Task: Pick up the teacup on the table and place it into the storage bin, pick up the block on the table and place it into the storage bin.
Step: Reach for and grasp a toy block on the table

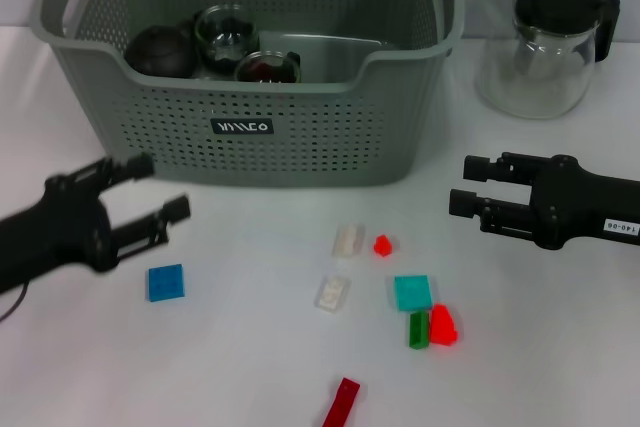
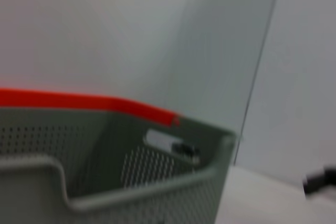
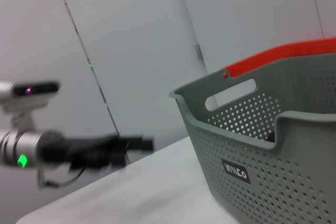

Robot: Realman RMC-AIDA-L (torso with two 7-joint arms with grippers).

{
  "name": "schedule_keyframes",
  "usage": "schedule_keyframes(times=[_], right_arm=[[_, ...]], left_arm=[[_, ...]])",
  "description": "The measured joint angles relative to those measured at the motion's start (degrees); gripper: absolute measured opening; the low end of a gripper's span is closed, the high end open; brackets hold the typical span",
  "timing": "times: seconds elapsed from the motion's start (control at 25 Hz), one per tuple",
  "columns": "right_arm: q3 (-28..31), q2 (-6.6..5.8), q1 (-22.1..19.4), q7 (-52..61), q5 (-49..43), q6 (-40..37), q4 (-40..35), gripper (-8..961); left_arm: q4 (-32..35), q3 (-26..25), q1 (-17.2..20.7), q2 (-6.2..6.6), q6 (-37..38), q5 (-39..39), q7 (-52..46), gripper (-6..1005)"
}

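The grey-green storage bin (image 1: 300, 137) stands at the back centre; it also shows in the left wrist view (image 2: 131, 182) and the right wrist view (image 3: 273, 145). Inside it lie a dark round vessel (image 1: 160, 50) and two glass teacups (image 1: 226, 32) (image 1: 266, 69). I see no teacup on the table. A blue block (image 1: 166, 282) lies on the table just in front of my left gripper (image 1: 160, 187), which is open and empty. My right gripper (image 1: 465, 185) is open and empty, right of the bin, behind a cluster of blocks.
Loose blocks lie in the middle: two clear ones (image 1: 348, 240) (image 1: 333, 292), a small red one (image 1: 382, 245), a teal square (image 1: 412, 292), a green one (image 1: 418, 329), a red one (image 1: 443, 325), a dark red bar (image 1: 342, 402). A glass jug (image 1: 540, 47) stands back right.
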Motion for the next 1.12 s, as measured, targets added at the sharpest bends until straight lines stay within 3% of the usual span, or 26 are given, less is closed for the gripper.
schedule_keyframes(times=[0.12, 0.24, 0.4, 0.52, 1.12], right_arm=[[0.00, 0.01, -0.18, 0.00, 0.00, -0.01, 0.03, 637], [-0.01, 0.10, -0.38, 0.00, 0.00, -0.02, 0.05, 637], [-0.01, 0.14, -0.53, 0.00, 0.00, 0.10, 0.38, 637], [-0.01, -0.03, -0.59, 0.00, 0.00, 0.10, 0.68, 637], [0.00, -0.07, -1.01, 0.00, -0.01, 0.07, 0.67, 637]], left_arm=[[-2.16, -1.42, 2.04, -0.05, 0.22, 3.43, 7.01, 748], [-5.07, -3.38, 1.64, 0.19, -3.19, 9.11, 11.26, 748], [-8.72, -3.95, 0.68, 0.33, -8.58, 11.01, 15.73, 749], [-9.98, -3.58, 0.10, 0.42, -13.08, 11.77, 16.69, 749], [-12.86, -3.18, -0.93, 0.57, -19.67, 14.01, 15.43, 748]])
